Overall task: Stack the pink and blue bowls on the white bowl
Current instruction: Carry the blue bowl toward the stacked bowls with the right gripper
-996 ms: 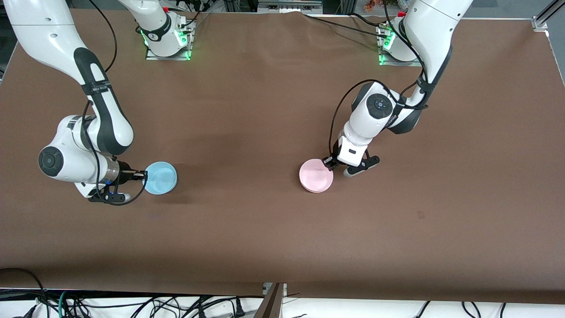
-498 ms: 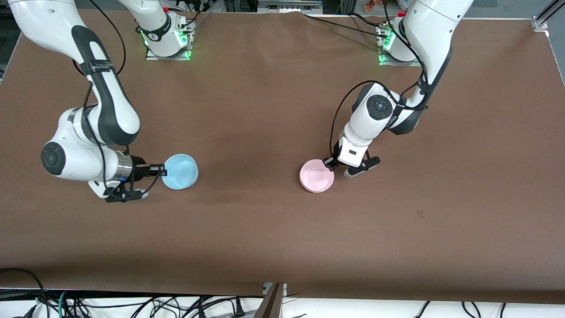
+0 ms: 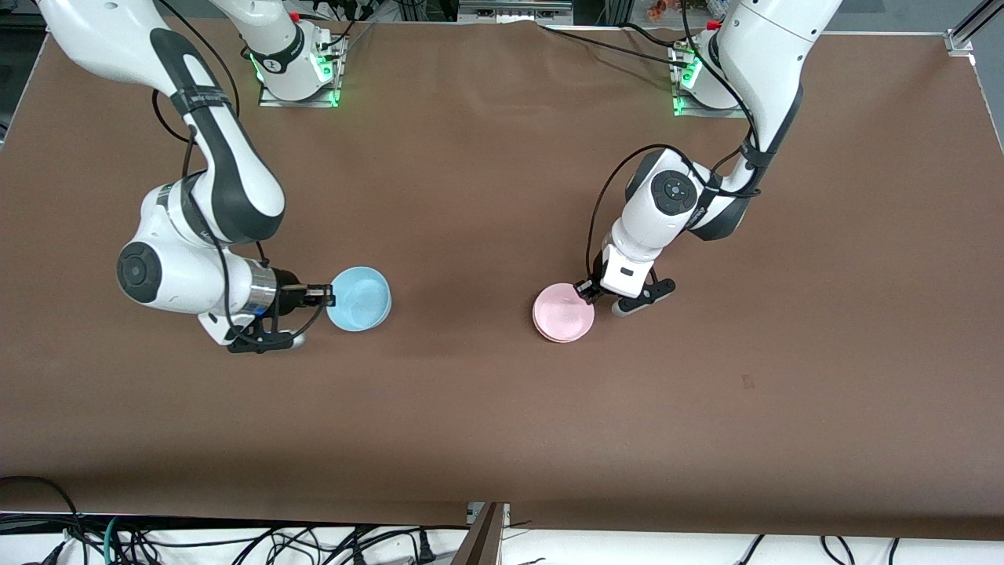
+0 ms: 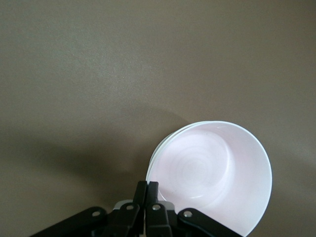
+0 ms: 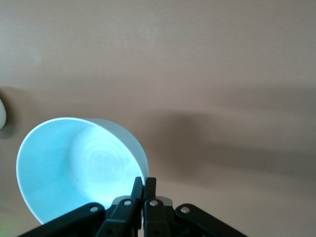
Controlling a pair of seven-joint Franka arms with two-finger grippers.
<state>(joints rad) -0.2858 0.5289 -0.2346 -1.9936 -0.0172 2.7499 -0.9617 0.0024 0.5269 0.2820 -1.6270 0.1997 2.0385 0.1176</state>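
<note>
A: Where is the blue bowl [image 3: 359, 298] found?

B: It is held by the right claw [image 3: 320, 296], pinched at its rim, and is seen over the bare brown worktop [image 3: 486, 180] toward the right arm's end, roughly midway between the edge by the robot bases and the edge by the front camera. In the right wrist view the bowl [image 5: 79, 165] is seen tilted, its opening shown, with the claw's fingers [image 5: 143, 190] pressed together on the wall.

A: And the pink bowl [image 3: 562, 313]?

B: It is seen near the middle of the worktop, a little toward the left arm's end and well apart from the blue bowl. A second rim is made out just beneath it in the left wrist view [image 4: 212, 173], so it appears to be nested in the white bowl [image 4: 157, 152], of which only a pale edge is shown.

A: How is the left claw [image 3: 587, 290] placed?

B: It is set at the pink bowl's rim, on the side toward the bases. Its fingers [image 4: 146, 193] are seen pressed together on the rim of the pink bowl.

A: Is the stack seated on the worktop?

B: That cannot be told for certain; a shadow is cast beside it.
</note>
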